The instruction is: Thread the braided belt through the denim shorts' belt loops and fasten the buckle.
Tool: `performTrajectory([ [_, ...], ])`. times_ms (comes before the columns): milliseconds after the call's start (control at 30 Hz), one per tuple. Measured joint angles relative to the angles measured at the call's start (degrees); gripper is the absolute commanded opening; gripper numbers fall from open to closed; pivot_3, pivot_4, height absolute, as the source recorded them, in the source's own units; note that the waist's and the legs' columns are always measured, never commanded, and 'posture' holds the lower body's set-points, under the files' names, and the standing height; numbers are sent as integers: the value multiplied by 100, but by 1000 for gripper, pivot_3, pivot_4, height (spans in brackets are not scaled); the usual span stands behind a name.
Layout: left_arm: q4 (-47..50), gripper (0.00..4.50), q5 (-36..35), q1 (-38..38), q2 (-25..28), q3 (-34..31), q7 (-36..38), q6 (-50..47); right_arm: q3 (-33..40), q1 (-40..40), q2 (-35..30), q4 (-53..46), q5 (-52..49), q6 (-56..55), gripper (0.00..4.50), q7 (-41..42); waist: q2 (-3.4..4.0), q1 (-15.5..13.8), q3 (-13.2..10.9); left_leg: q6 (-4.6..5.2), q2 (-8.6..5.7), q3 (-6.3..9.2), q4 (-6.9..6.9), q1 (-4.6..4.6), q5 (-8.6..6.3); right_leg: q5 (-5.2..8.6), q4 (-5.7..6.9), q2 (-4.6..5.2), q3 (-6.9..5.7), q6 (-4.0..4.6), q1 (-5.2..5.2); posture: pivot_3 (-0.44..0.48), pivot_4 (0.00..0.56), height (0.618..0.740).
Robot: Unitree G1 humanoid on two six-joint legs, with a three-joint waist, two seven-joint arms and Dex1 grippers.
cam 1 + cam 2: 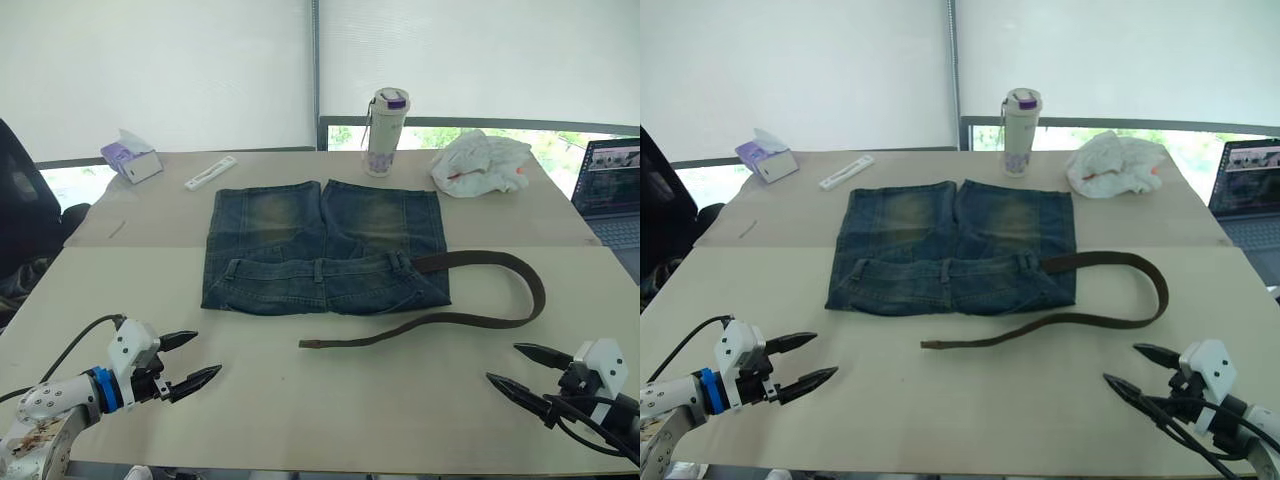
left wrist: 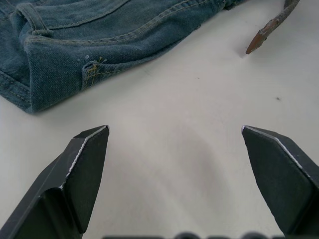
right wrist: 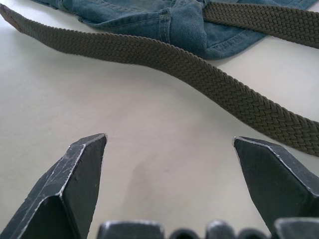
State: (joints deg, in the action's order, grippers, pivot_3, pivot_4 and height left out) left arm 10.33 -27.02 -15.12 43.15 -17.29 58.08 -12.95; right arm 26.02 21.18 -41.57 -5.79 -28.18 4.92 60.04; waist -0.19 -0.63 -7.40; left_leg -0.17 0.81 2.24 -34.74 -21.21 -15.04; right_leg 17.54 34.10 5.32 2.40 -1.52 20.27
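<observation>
Both grippers [image 1: 188, 362] [image 1: 530, 368] hover open, flanking braided belt's [image 1: 440, 322] free tip.

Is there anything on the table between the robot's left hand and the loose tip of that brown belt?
No. Between the left hand and the tip of the braided belt lies only bare table, as the left eye view shows.

Denim shorts [image 1: 325, 247] at the table's [image 1: 300, 420] middle.
Braided belt [image 1: 470, 319] loops right of them; bottle [image 1: 384, 131] stands behind.
</observation>
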Motion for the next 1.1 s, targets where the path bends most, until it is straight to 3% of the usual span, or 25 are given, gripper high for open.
performTrajectory([
  [733, -8, 4494, -34, 148, -21, 28, 241, 51, -49, -502, -47, -56, -14, 166, 4460, -2, 4, 8, 6, 2, 0, -15, -8, 8, 26, -35, 6, -6, 0, -55, -9, 0, 150, 740],
  [933, -247, 4494, -135, 913, -27, 53, 245, 36, -585, -1489, -92, -571, 83, 933, 4460, -618, 10, 40, 11, 2, -1, -17, -14, 10, 48, -62, 12, -28, -5, -59, -2, 0, 150, 740],
  [1100, -269, 4494, -327, 1361, 21, 126, 390, -204, -1750, -2731, -294, -641, 770, 1598, 4460, -1040, 17, 91, 17, 3, -6, -27, -22, 15, 61, -83, 16, -100, -5, -65, 2, 0, 150, 740],
])
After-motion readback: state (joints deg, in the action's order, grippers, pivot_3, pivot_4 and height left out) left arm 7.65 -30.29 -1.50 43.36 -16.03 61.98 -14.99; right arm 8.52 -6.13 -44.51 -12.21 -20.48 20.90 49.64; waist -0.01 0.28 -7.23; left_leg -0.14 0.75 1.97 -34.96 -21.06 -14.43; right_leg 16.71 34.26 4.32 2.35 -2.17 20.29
